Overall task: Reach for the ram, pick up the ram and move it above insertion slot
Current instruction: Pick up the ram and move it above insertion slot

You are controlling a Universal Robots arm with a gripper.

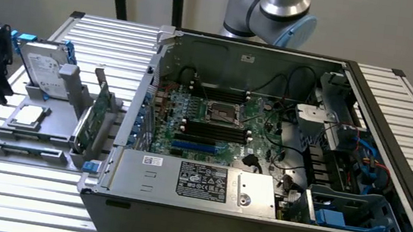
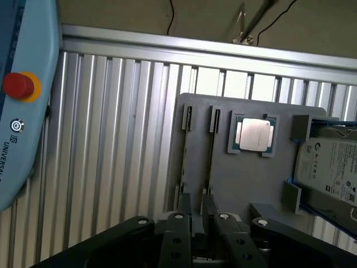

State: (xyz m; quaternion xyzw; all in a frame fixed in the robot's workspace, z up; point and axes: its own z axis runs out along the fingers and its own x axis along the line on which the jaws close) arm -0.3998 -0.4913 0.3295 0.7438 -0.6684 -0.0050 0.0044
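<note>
You have the open computer case (image 1: 255, 230) on the slatted table (image 1: 400, 99); at the exterior view's left beside it sits the holder (image 1: 26, 152), with the hard drive (image 1: 41, 67) standing behind the processor (image 1: 31, 117)

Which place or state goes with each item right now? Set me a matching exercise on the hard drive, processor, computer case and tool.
Things:
1. hard drive
2. processor
3. computer case
4. tool

Places or states:
A. open, with the motherboard exposed
B. lying flat in a recess of the grey fixture
C. standing upright at one end of the grey fixture
D. close to the fixture's narrow slots

Pairs: 1-C, 2-B, 3-A, 4-D
</note>
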